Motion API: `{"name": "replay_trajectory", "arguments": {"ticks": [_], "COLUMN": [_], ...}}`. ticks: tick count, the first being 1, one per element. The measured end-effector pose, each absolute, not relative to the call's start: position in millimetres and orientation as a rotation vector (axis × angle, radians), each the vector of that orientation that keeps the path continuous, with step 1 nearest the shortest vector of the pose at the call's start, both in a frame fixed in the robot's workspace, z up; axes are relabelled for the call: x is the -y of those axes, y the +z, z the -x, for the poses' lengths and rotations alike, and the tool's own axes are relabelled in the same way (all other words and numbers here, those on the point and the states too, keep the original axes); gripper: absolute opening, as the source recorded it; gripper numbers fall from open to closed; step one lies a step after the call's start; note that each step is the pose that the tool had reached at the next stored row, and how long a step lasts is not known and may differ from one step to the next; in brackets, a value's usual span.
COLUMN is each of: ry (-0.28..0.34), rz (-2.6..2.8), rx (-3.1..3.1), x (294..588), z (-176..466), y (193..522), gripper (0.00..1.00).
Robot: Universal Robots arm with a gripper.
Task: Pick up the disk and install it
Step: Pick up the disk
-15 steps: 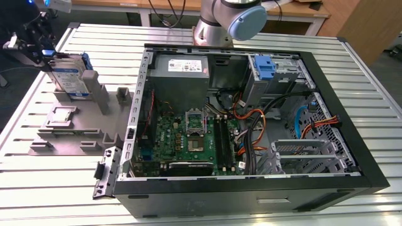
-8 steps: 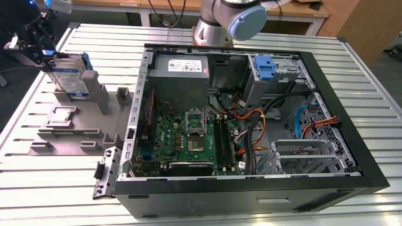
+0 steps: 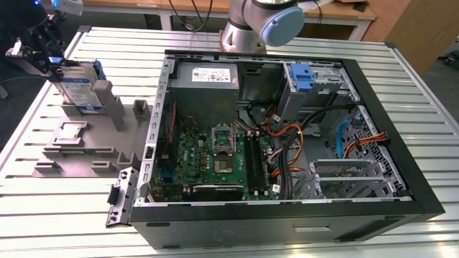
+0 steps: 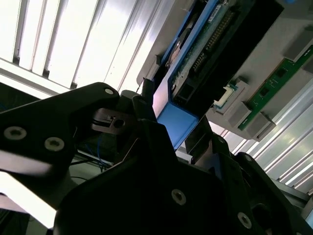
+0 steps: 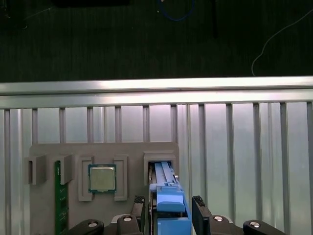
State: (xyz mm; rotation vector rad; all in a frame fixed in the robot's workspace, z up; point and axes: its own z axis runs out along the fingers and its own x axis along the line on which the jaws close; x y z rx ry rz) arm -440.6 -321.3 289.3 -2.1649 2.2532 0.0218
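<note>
Now | disk upright at grey holder | silver, blue bracket

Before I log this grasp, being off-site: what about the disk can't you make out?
Whether the gripper clamps the disk: first wrist view, bottom edge cuts contact off.
Disk's near end: second wrist view, gripper body covers it.
Disk's foot: exterior view, grey holder hides it.

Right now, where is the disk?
On the exterior view's left, the disk stands upright in the grey fixture beside the open computer case, the gripper straddling its top.
</note>
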Motion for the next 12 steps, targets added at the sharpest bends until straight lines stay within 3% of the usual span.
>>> {"name": "replay_trajectory", "arguments": {"ticks": [12], "ry": [0.018], "rz": [2.142], "rx": [-2.278], "x": [321.3], "z": [440.4], "y": [289.0], "gripper": [0.51]}}
